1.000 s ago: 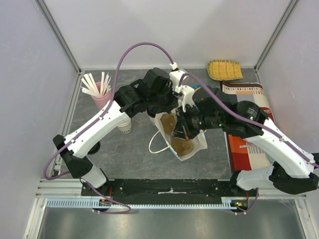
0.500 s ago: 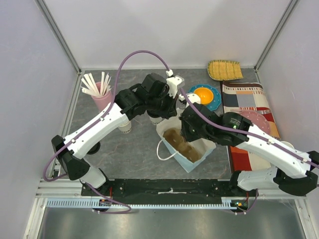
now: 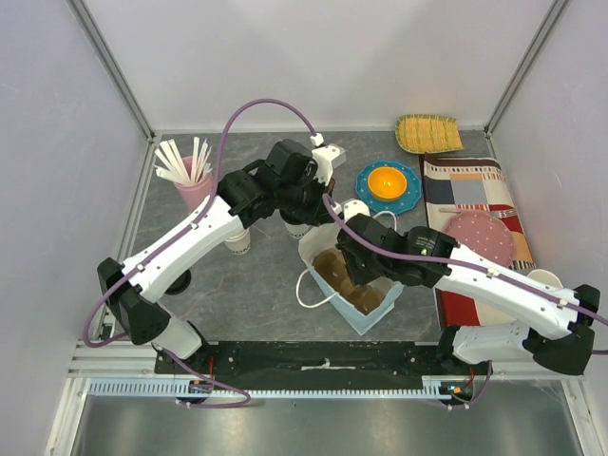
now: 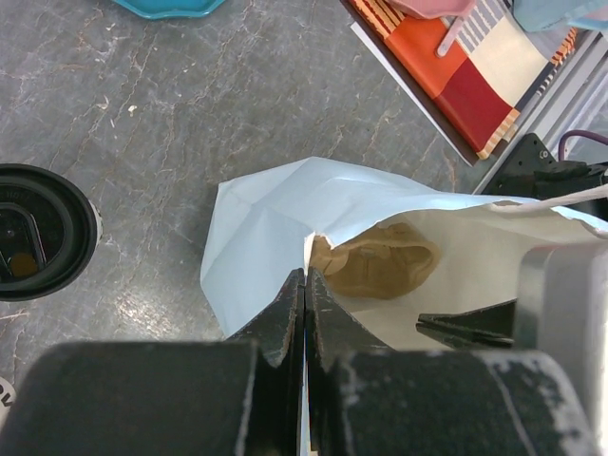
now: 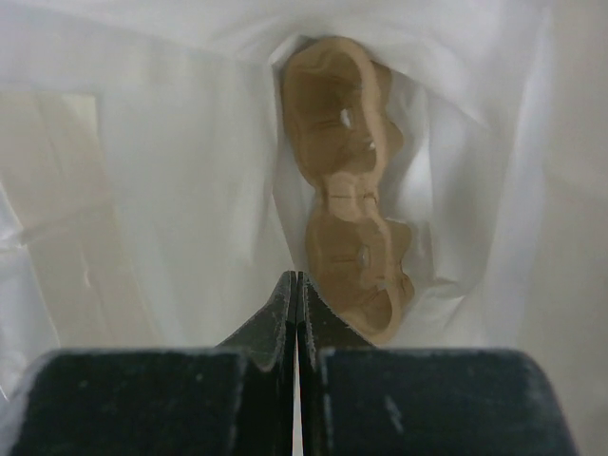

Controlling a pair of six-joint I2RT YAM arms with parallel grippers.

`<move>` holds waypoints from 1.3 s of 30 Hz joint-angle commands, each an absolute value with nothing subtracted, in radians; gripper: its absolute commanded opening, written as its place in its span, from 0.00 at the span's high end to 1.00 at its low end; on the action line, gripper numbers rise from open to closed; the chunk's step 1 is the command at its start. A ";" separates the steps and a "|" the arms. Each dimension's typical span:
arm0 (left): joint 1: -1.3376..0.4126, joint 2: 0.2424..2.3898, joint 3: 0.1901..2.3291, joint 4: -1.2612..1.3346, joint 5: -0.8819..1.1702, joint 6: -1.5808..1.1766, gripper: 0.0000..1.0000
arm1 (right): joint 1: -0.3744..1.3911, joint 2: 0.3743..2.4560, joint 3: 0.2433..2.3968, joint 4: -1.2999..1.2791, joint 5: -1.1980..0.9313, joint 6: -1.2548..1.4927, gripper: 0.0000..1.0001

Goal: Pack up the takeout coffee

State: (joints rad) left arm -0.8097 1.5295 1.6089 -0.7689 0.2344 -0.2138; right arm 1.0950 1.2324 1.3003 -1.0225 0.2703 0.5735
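From the left wrist alone, the takeout coffee [image 4: 38, 233] is clearly seen. The bag [image 4: 266, 209] is seemingly pinched by the left hand [image 4: 304, 277]; the closed right hand [image 5: 296, 279] has been drawn nearer.

Carrier [image 4: 380, 261] in bag [image 4: 275, 218], takeout coffee [image 4: 38, 233] just beside

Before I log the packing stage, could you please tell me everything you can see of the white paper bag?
The white paper bag stands open-mouthed and creased on the grey table between the arms. A thin white loop handle hangs off the side toward the left arm. A brown moulded-pulp cup carrier lies in its bottom, holding no cup. The left gripper is shut on its rim; the right gripper, shut, reaches inside above the carrier.
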 commanded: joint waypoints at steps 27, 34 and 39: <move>-0.779 1.517 1.611 -0.712 0.299 -0.218 0.98 | 0.917 1.387 1.147 -0.927 0.095 0.518 1.00; -0.778 1.503 1.603 -0.690 0.295 -0.198 0.98 | 0.877 1.411 1.160 -0.903 0.104 0.555 1.00; -0.779 1.488 1.572 -0.687 0.302 -0.198 0.98 | 0.876 1.436 1.157 -0.902 0.118 0.581 1.00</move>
State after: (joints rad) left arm -0.7612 1.5303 1.5864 -0.7254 0.2398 -0.2153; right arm 0.8879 1.4036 1.1286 -0.9295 0.0990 0.5312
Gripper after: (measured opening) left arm 0.027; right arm 0.007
